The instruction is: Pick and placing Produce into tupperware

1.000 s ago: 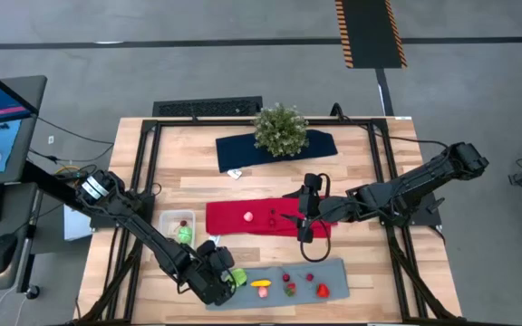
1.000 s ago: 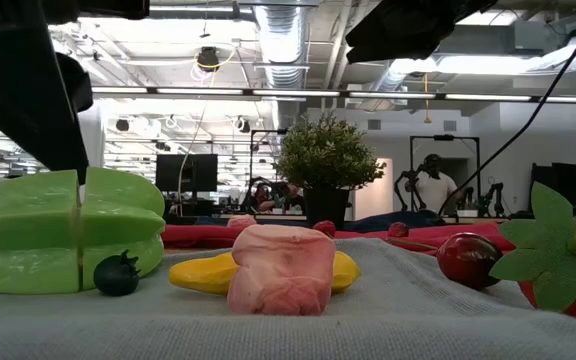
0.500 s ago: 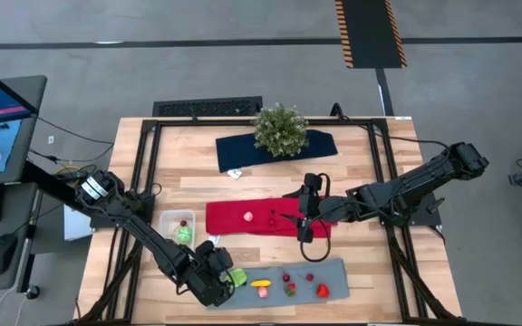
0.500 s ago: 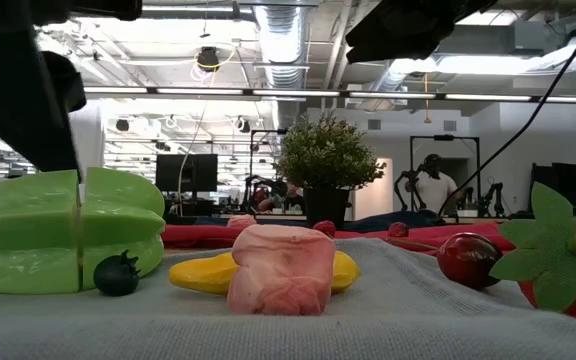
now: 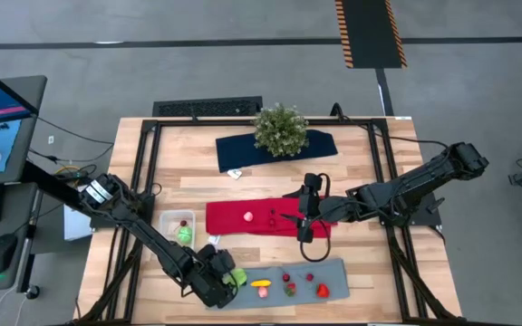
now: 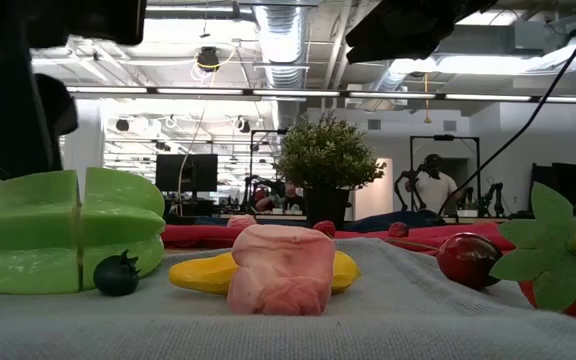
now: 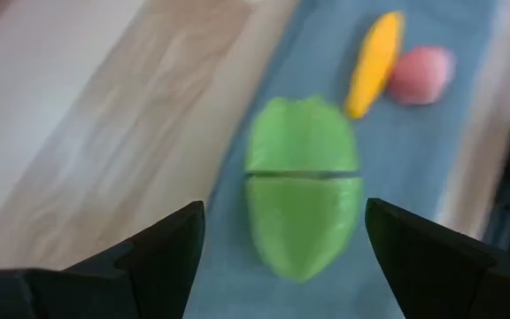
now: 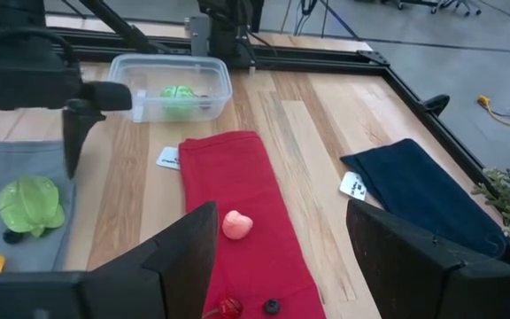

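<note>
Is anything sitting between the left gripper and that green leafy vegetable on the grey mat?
Nothing visible. The left gripper is open directly over the green leafy vegetable on the grey mat, the gap clear.

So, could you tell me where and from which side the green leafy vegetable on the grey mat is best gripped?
Probably from straight above, across its narrower width. The green leafy vegetable lies flat on the grey mat, split by a seam across its middle, so the pinch should span that seam to hold both halves. The open left gripper is already lined up over it.
</note>
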{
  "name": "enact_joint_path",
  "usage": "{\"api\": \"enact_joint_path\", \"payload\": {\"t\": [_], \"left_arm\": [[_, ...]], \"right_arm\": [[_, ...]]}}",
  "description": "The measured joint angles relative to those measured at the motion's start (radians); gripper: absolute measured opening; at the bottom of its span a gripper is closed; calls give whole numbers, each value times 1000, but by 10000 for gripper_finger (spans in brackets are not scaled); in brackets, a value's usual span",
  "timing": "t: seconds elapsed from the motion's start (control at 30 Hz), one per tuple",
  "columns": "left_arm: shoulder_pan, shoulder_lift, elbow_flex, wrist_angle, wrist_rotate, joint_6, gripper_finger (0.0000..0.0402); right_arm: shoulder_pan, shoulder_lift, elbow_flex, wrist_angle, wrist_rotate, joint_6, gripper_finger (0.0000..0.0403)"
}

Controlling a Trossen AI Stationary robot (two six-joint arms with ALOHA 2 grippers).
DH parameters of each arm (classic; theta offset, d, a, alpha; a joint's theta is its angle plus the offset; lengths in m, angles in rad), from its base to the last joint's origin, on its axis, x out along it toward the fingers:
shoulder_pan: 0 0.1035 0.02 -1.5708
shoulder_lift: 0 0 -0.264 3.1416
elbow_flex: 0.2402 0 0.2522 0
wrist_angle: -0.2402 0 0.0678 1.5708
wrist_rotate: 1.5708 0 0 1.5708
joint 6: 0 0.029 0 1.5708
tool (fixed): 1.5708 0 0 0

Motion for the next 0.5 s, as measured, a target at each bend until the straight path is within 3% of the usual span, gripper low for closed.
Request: {"api": "enact_joint_path", "payload": {"t": [0.2,0.5], "left_arm": [[0,0,0,81,0,45,302],[7,37,-1,43,26,27,302]], "right_arm": [[0,0,0,0,0,0,275],[0,0,0,-8,0,0,275]]}}
